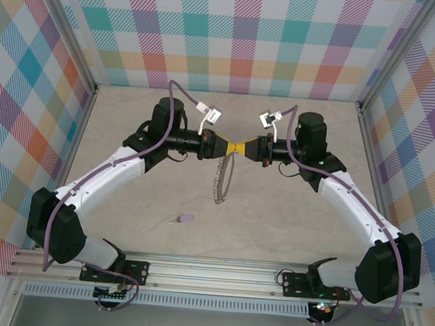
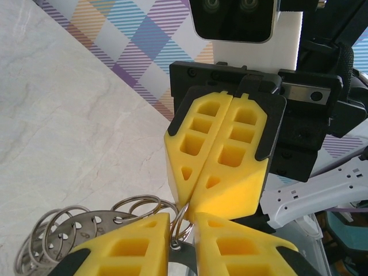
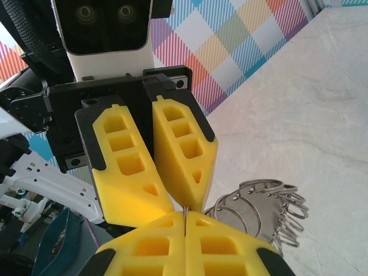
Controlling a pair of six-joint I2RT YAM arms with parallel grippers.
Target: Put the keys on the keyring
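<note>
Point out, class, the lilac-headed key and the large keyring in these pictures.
key (image 1: 185, 219), top external view, on its lilac head.
keyring (image 1: 221, 180), top external view, on the fringed rim hanging below the two grippers.

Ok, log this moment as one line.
left gripper: closing on keyring | right gripper: shut on keyring | keyring: held by right gripper | key: lilac-headed, loose on table

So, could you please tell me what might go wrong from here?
1. The left gripper is closing on the keyring while the right gripper pinches it, tip to tip; an opposed pull could bend it or slip it free.
2. The key lies flat on the table, away from both; letting go to fetch it may leave the ring swinging or dropped.
</note>
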